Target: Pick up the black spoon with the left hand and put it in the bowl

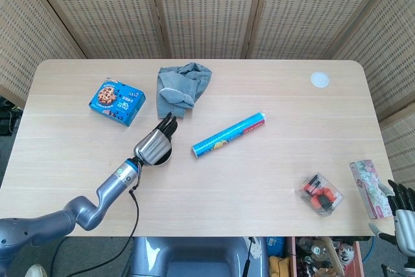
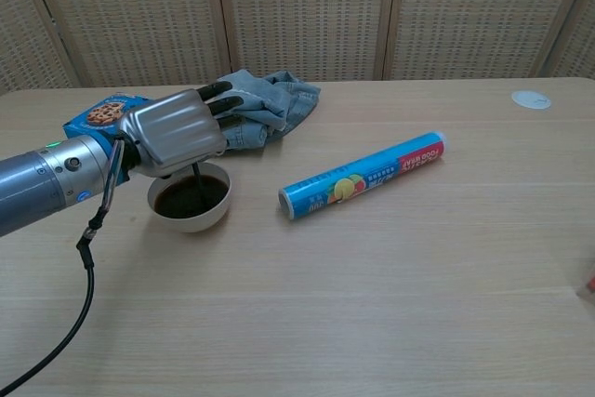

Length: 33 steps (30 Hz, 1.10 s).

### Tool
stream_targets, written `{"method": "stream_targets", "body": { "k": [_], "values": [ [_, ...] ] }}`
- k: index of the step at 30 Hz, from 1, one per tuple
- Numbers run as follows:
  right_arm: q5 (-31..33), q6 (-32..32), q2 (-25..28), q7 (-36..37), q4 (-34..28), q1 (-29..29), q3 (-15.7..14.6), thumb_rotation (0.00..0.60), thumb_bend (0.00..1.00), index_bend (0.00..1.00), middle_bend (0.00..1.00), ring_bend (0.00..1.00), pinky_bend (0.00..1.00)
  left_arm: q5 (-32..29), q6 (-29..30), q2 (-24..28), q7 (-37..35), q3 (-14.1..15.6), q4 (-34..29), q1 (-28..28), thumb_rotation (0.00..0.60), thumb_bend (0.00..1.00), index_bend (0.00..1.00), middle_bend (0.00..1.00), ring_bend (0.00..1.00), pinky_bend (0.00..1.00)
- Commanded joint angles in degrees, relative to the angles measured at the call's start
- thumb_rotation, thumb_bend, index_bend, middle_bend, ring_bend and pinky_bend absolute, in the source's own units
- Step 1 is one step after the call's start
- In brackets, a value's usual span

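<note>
My silver left hand (image 2: 177, 131) hangs directly over the small white round bowl with the dark inside (image 2: 189, 200), knuckles up, my dark fingers (image 2: 218, 90) reaching out flat toward the far side. From under my palm the thin black spoon (image 2: 198, 180) drops straight down, its lower end inside the bowl; I judge I have it pinched beneath the palm, though the grip itself is hidden in both views. From the head view my hand (image 1: 155, 145) covers most of the bowl (image 1: 162, 158), so only a sliver of rim shows.

The step now is the stirring. Once done, I would lower until the spoon's tip rests on the bowl's bottom, then ease my grip apart so it leans on the rim instead of tipping out. Lifting straight up afterwards should keep my palm from dragging the handle.

Just beyond my fingertips lies the crumpled blue denim cloth (image 2: 265, 99), and beside my hand on the outer side the blue cookie packet (image 2: 103, 113). Well off to my inner side rests the blue cardboard tube of food wrap (image 2: 363, 175).

My right hand (image 1: 403, 212) sits at the table's near corner, fingers apart and holding nothing.
</note>
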Motion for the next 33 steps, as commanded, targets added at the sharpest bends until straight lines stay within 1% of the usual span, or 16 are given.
{"method": "stream_targets", "body": {
  "k": [1, 7, 10, 15, 22, 27, 31, 33],
  "values": [
    [0.08, -0.12, 0.02, -0.12, -0.06, 0.01, 0.01, 0.600, 0.21, 0.17, 0.15, 0.00, 0.00, -0.31, 0.21, -0.70, -0.42, -0.57, 1.31, -0.28, 0.600, 0.42, 0.63, 0.13, 0.00, 0.00],
    [0.16, -0.59, 0.01, -0.51, -0.26, 0.21, 0.01, 0.600, 0.21, 0.17, 0.15, 0.00, 0.00, -1.17, 0.45, -0.99, -1.30, -1.10, 4.36, -0.14, 0.600, 0.42, 0.63, 0.13, 0.00, 0.00],
    [0.15, -0.51, 0.07, -0.58, -0.37, 0.19, 0.03, 0.600, 0.21, 0.17, 0.15, 0.00, 0.00, -1.19, 0.84, -0.07, -2.26, -0.52, 4.80, 0.64, 0.600, 0.42, 0.63, 0.13, 0.00, 0.00],
    [0.02, -0.38, 0.06, -0.48, -0.30, 0.16, -0.02, 0.600, 0.21, 0.17, 0.15, 0.00, 0.00, -0.80, 1.93, 2.41, -4.27, 0.67, 2.33, 2.22, 0.600, 0.42, 0.63, 0.13, 0.00, 0.00],
    [-0.30, -0.30, -0.07, -0.39, -0.25, 0.28, -0.09, 0.600, 0.21, 0.17, 0.15, 0.00, 0.00, -1.17, 1.94, 5.31, -5.83, 1.18, -4.07, 3.26, 0.600, 0.42, 0.63, 0.13, 0.00, 0.00],
    [-0.15, -0.10, -0.08, -0.18, -0.13, 0.10, -0.05, 0.600, 0.21, 0.17, 0.15, 0.00, 0.00, -1.35, 1.37, 5.03, -4.36, 1.11, -6.25, 2.86, 0.600, 0.42, 0.63, 0.13, 0.00, 0.00],
    [-0.08, -0.09, -0.12, -0.01, 0.05, 0.00, -0.08, 0.600, 0.21, 0.17, 0.15, 0.00, 0.00, -1.25, 1.21, 3.60, -3.02, 0.75, -5.64, 2.16, 0.600, 0.42, 0.63, 0.13, 0.00, 0.00],
    [0.01, -0.12, -0.15, 0.07, 0.15, -0.08, -0.10, 0.600, 0.21, 0.17, 0.15, 0.00, 0.00, -1.62, 1.14, 2.31, -2.39, 0.12, -4.78, 1.69, 0.600, 0.42, 0.63, 0.13, 0.00, 0.00]
  ]
}}
